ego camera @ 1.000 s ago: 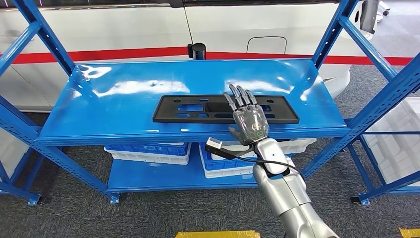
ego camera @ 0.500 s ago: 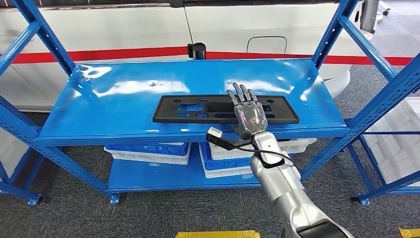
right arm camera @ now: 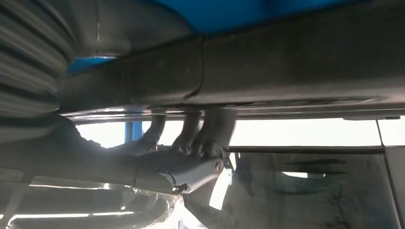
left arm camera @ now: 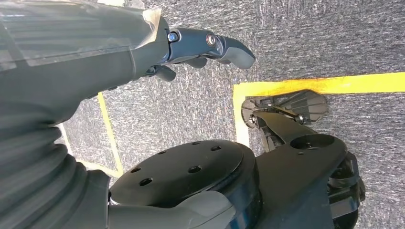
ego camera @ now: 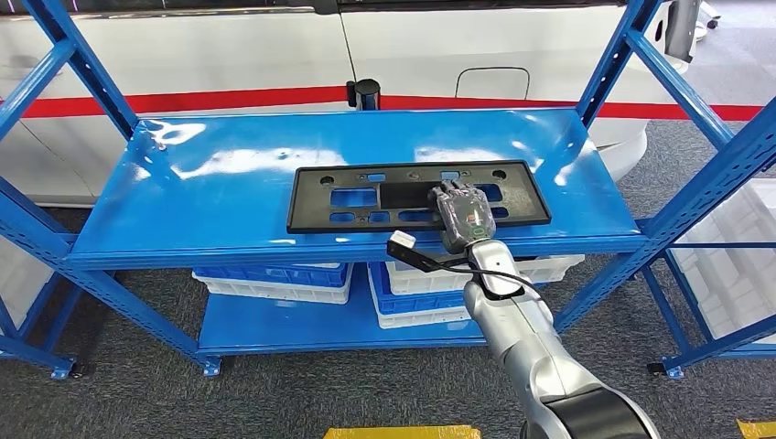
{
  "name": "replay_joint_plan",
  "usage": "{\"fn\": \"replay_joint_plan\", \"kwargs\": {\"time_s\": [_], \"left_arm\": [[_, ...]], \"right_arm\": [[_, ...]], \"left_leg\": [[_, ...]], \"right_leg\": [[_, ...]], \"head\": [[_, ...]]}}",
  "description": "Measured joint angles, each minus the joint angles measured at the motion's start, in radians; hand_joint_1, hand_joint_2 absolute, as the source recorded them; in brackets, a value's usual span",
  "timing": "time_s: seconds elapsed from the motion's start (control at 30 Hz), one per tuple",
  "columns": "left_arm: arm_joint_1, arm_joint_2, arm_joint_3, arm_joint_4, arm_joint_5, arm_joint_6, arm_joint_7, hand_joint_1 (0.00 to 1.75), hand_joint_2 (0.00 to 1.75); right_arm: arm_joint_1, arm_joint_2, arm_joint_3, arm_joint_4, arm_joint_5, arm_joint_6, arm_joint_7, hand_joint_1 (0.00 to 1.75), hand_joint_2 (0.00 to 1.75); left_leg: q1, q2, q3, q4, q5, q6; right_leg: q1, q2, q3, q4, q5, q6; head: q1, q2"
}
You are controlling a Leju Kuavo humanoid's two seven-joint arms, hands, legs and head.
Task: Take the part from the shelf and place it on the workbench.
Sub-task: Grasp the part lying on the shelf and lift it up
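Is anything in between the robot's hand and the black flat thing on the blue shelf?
No, nothing visible is. The right hand is already on the flat black plastic panel with cut-out holes, fingers curled over its near edge, on the blue metal shelf.

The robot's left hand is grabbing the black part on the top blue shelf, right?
Not quite: it is the right hand that grips the black part on the top blue shelf, as the head view shows. The left hand hangs over the floor, holding nothing.
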Motion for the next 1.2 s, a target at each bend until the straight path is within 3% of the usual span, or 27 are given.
{"fn": "replay_joint_plan", "kwargs": {"time_s": [0.03,0.13,0.17,0.63,0.8,0.93,1.2], "left_arm": [[0.000,0.000,0.000,0.000,0.000,0.000,-0.002,0.00,1.31],[0.000,0.000,0.000,0.000,0.003,0.000,-0.011,0.00,1.31],[0.000,0.000,0.000,0.000,0.005,0.000,-0.017,0.00,1.75],[0.000,0.004,0.001,0.005,0.027,0.021,-0.070,0.00,1.75],[0.000,0.005,0.002,0.006,0.041,0.042,-0.069,0.00,1.75],[0.000,0.007,0.002,0.007,0.041,0.060,-0.091,0.00,1.75],[0.000,0.011,0.002,0.007,0.044,0.079,-0.097,0.00,1.75]], "right_arm": [[-0.001,0.001,-0.001,0.005,0.000,-0.002,-0.001,1.75,1.75],[-0.002,0.003,-0.005,0.014,0.003,-0.005,-0.001,1.75,1.75],[-0.002,0.003,-0.006,0.016,0.006,-0.006,-0.001,1.75,1.75],[-0.001,0.011,-0.024,0.017,0.029,-0.015,-0.014,1.75,1.75],[0.018,0.015,-0.023,-0.013,0.055,-0.076,-0.020,1.75,1.75],[0.080,0.023,-0.023,-0.148,0.080,-0.157,-0.031,1.75,1.75],[0.181,0.031,-0.017,-0.451,0.084,-0.164,-0.038,1.75,1.75]], "left_leg": [[0.000,0.000,0.000,0.000,0.000,0.000],[0.000,0.000,0.000,0.000,0.000,0.000],[0.000,0.000,0.000,0.000,0.000,0.000],[0.000,0.000,0.000,0.000,0.000,0.000],[0.000,0.000,-0.001,0.000,0.000,0.000],[0.000,0.000,-0.002,0.000,0.000,0.000],[0.000,-0.001,-0.003,0.000,0.000,0.000]], "right_leg": [[0.000,0.000,0.000,0.000,0.000,0.000],[0.000,0.000,0.000,0.000,0.000,0.000],[0.000,0.000,0.000,0.000,0.000,0.000],[0.000,0.000,0.000,0.000,0.000,0.000],[0.000,0.000,-0.001,0.000,0.000,0.000],[0.000,-0.001,-0.002,0.000,0.000,0.000],[0.000,-0.001,-0.003,0.000,0.000,0.000]], "head": [[0.000,0.000],[0.000,0.000],[0.000,0.000],[0.000,0.000],[0.000,0.000],[0.000,0.000],[0.000,0.000]]}}
